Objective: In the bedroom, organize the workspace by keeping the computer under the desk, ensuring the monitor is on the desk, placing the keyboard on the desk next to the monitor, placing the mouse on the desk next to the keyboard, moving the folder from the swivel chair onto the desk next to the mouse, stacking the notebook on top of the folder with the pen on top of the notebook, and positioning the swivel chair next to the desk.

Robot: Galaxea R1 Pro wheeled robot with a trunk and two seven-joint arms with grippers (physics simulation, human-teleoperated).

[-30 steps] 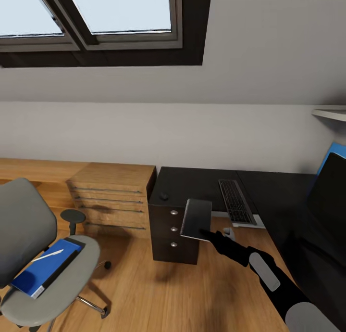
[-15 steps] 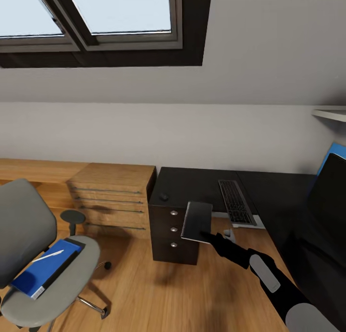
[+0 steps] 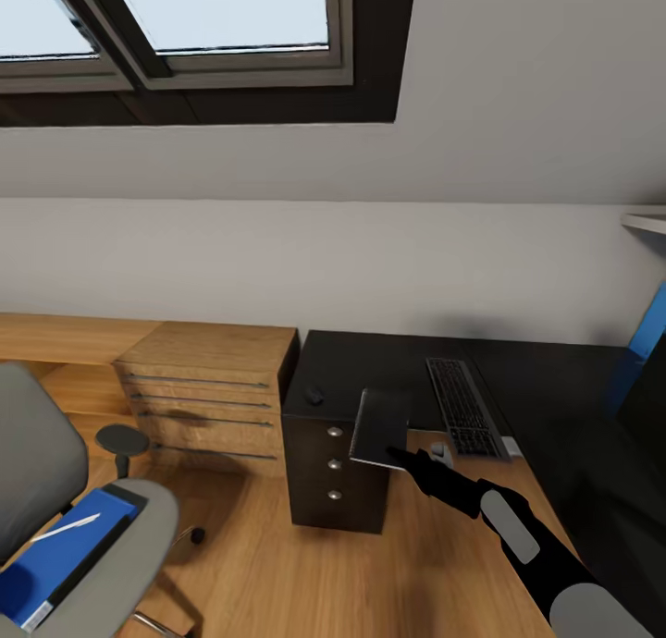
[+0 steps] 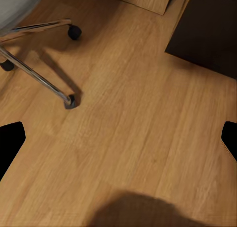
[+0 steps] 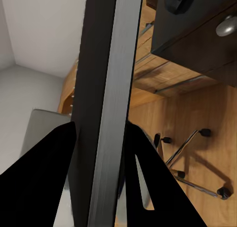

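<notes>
The right gripper (image 3: 400, 454), at centre frame in the head view, is clenched on the lower corner of a thin, dark grey rectangular notebook (image 3: 379, 425) with a pale metallic edge, carried in the air in front of the black drawer pedestal with round silver knobs (image 3: 334, 462) of the large black-topped desk (image 3: 388, 365); in the right wrist view the notebook (image 5: 106, 98) stands edge-on between the two black fingers (image 5: 42, 172), apparently stiff and not drooping, so it likely handles as a light rigid slab; a corner grip leaves it free to swing, hence a hold nearer mid-edge would be steadier; the slim silver-grey keyboard with dark keys (image 3: 462, 405) lies on the desk at centre right, and a small dark mouse (image 3: 314, 396) sits on the top above the drawers; the flat bright blue folder (image 3: 60, 564) with the thin white pen (image 3: 67, 528) on it rests on the grey upholstered swivel chair (image 3: 55, 490) at lower left; the folder looks flat and smooth, best taken by an overhanging edge; the pen may roll off; the left gripper (image 4: 118, 143) hangs released over the wooden floor (image 4: 128, 113).
</notes>
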